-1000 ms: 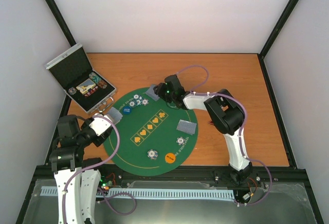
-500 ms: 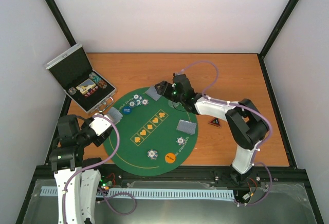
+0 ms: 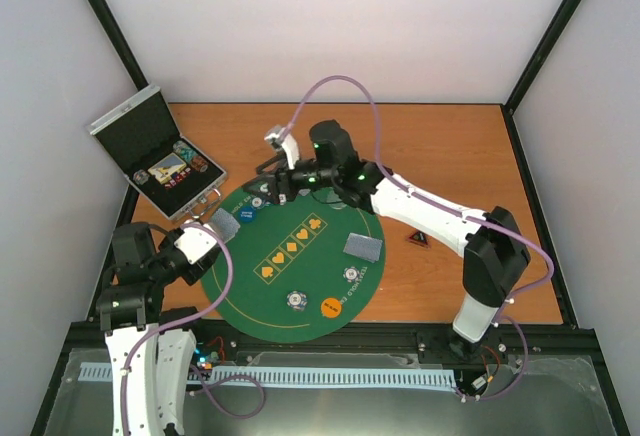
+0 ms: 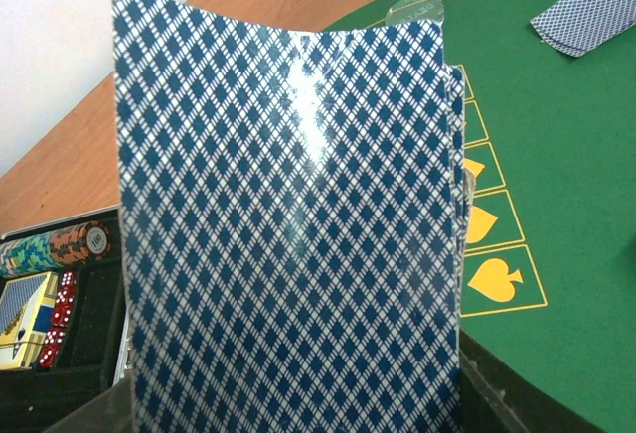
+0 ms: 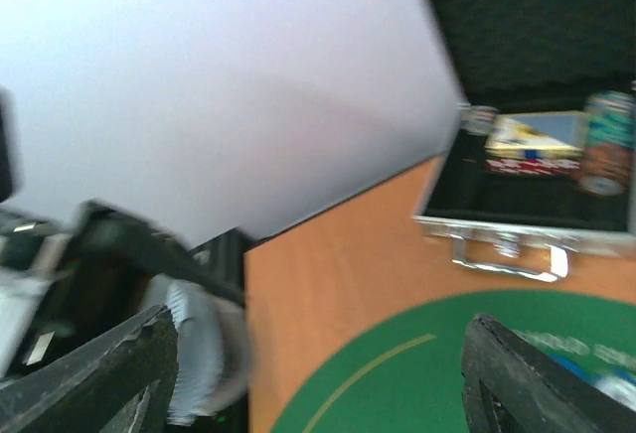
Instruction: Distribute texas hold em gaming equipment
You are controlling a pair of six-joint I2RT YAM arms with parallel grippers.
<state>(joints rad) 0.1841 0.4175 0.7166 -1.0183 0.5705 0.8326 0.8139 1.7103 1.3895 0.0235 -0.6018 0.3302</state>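
Observation:
My left gripper (image 3: 196, 245) holds a deck of blue-diamond-backed playing cards (image 4: 298, 244) at the mat's near-left edge; the deck fills the left wrist view and hides the fingers. My right gripper (image 3: 270, 188) hovers open over the far-left part of the green mat (image 3: 300, 261), with nothing between its fingers (image 5: 99, 373). Just below it lie white-patterned chips (image 3: 262, 199) and a blue disc (image 3: 246, 214). Card piles (image 3: 222, 222) (image 3: 363, 247) lie left and right. Two more chips (image 3: 296, 299) (image 3: 351, 274) and an orange disc (image 3: 331, 306) sit near the front. A black triangle marker (image 3: 417, 240) lies right of the mat.
The silver case (image 3: 160, 156) stands open at the far left, holding chips, dice and a card box; its front edge (image 5: 517, 244) is close ahead of the right gripper. Orange table shows behind and to the right of the mat. A clear disc (image 4: 412, 8) lies on the mat.
The right arm has stretched out and swung left across the mat's far edge, its jaws opening wider. The black triangle marker came into view. The left arm is still.

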